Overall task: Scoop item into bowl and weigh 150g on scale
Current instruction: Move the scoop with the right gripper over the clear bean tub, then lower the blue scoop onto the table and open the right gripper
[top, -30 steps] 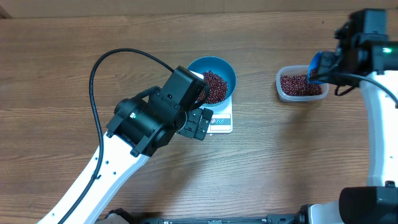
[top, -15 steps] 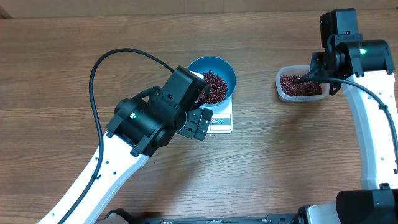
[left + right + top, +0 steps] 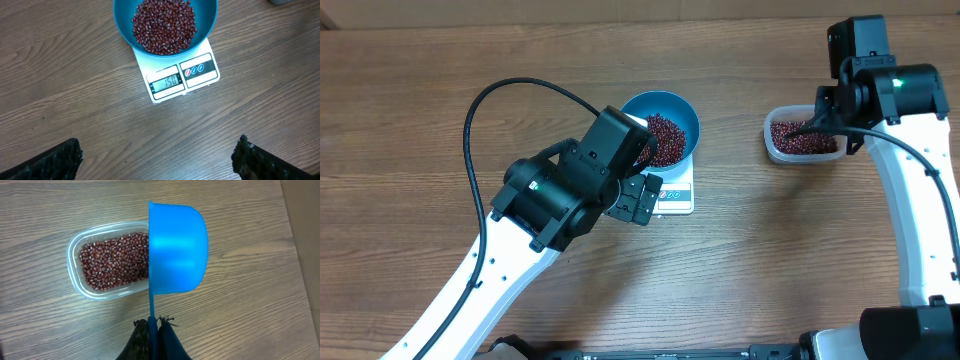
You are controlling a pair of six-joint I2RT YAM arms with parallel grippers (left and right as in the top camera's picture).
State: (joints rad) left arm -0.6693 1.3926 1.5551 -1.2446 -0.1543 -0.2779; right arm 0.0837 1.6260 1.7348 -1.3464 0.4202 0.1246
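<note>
Beans (image 3: 164, 25) heaped in teal bowl (image 3: 206, 15) on scale (image 3: 145, 67), display (image 3: 167, 82) reads 150, L gripper (image 3: 157, 150) wide open & empty near scale, R gripper (image 3: 152, 330) pinched on blue scoop (image 3: 177, 247) handle over clear tub (image 3: 75, 265) w/ more beans.

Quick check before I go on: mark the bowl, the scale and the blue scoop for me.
bowl (image 3: 207, 17), left wrist view, bare inner wall beside the beans.
scale (image 3: 167, 81), left wrist view, its display panel.
blue scoop (image 3: 177, 247), right wrist view, outside of its cup.
</note>
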